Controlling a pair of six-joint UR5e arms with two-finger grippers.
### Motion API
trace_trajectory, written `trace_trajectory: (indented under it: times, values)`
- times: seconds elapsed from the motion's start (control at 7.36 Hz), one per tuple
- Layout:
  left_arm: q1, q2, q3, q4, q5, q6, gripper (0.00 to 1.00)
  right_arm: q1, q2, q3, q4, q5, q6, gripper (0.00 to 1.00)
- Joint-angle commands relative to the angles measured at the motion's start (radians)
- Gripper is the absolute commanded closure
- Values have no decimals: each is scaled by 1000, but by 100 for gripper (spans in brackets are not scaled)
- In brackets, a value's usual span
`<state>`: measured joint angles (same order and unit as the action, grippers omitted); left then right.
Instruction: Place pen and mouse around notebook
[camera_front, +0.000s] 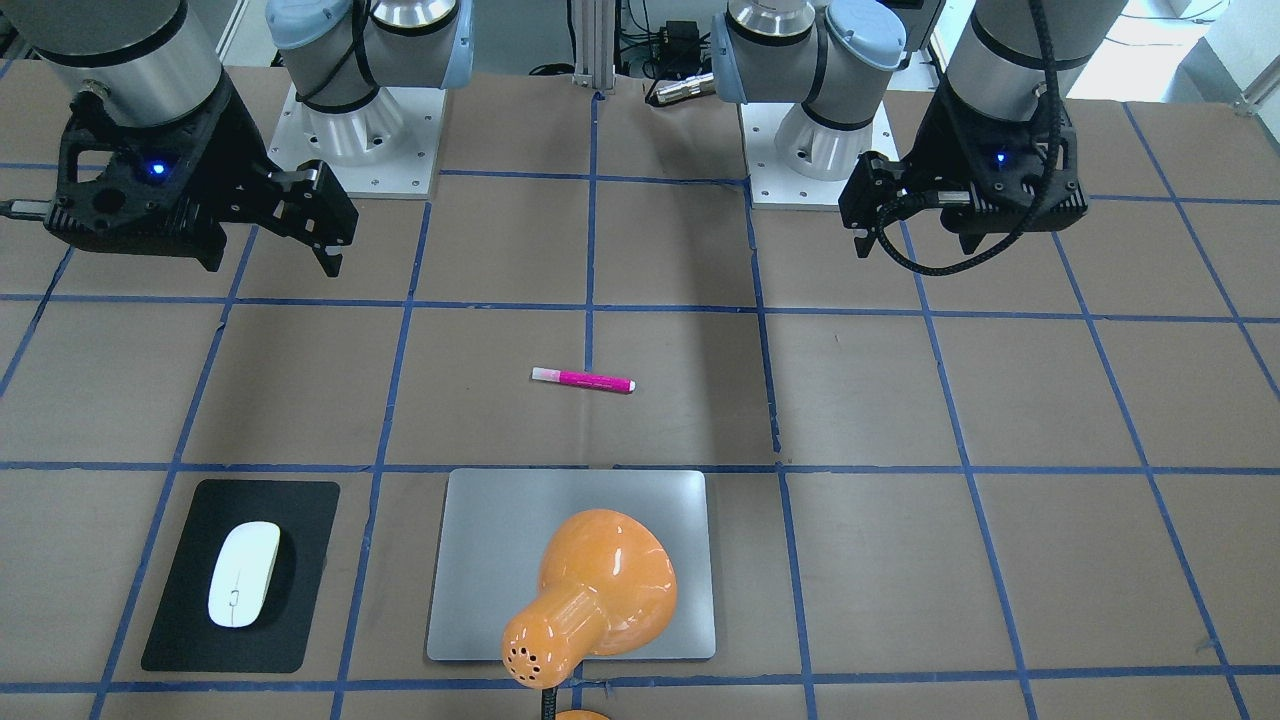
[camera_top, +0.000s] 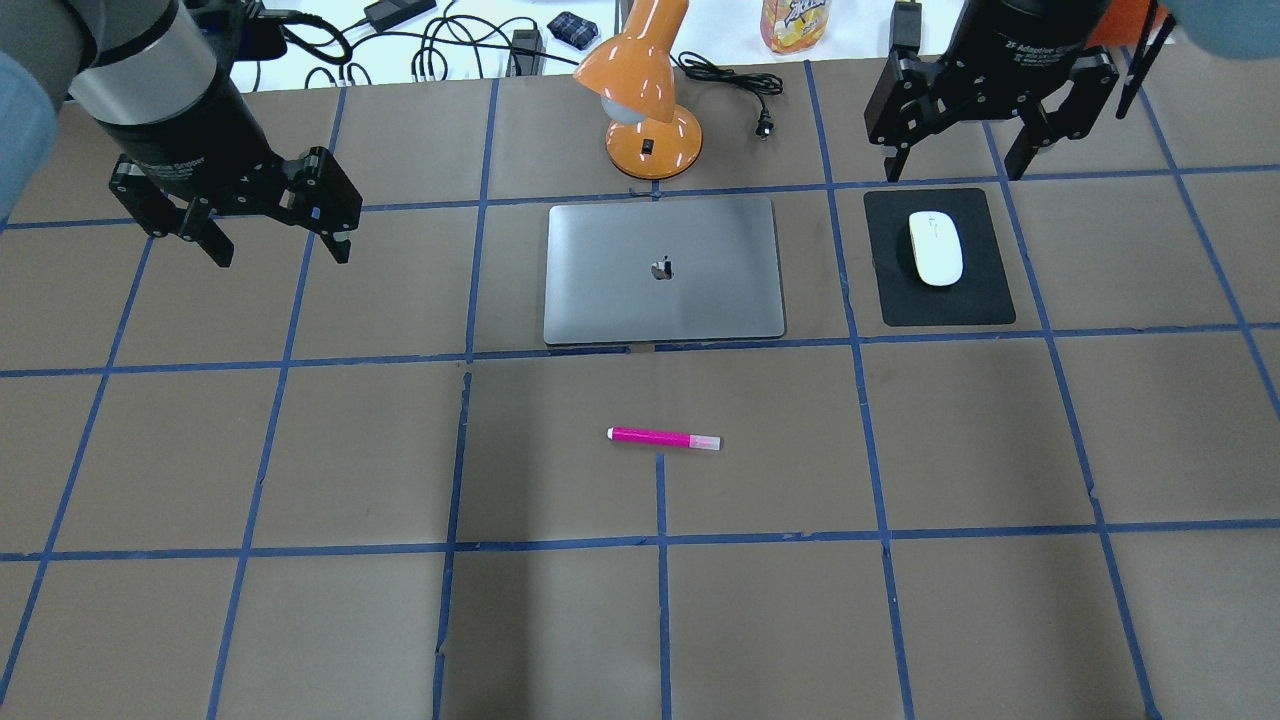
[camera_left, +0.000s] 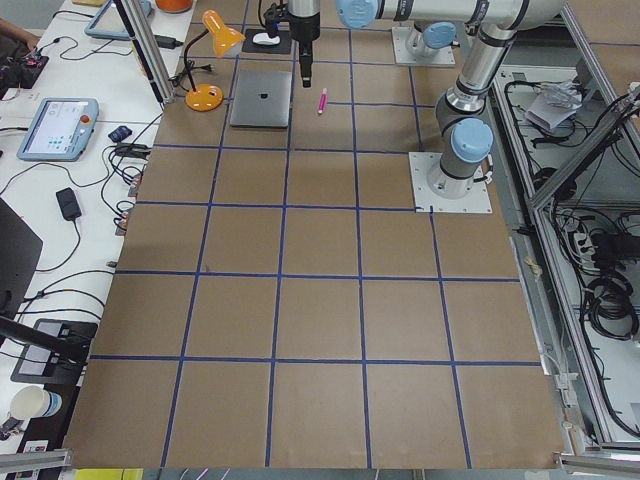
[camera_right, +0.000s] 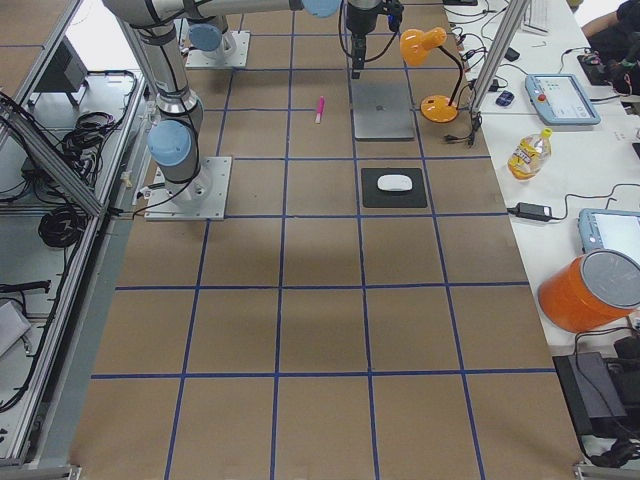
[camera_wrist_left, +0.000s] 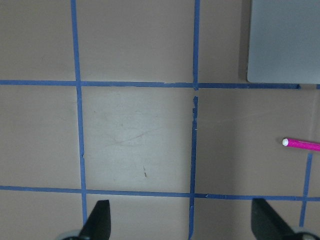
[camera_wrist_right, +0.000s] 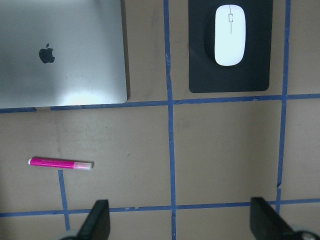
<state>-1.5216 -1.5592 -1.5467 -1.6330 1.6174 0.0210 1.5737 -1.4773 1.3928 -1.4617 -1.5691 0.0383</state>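
The magenta pen lies flat on the brown table, on the robot's side of the notebook, with neither gripper near it. The silver notebook lies closed at the table's far middle. To its right, the white mouse rests on a black mat. My left gripper hovers open and empty left of the notebook. My right gripper hangs open and empty on my side of the mouse. In the right wrist view, the pen, mouse and notebook all show. The left wrist view catches the pen's tip and a notebook corner.
An orange desk lamp stands behind the notebook, its head leaning over it in the front view. Its cord and a bottle lie past the table's far edge. Blue tape lines grid the brown table.
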Motion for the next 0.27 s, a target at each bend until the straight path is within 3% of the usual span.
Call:
trace_trajectory:
  times: [0.0, 0.14]
  values:
    - [-2, -4, -1, -1, -30, -1, 0, 0, 0, 0, 0, 0, 0, 0]
    - [-2, -5, 4, -1, -31, 0, 0, -1, 0, 0, 0, 0, 0, 0]
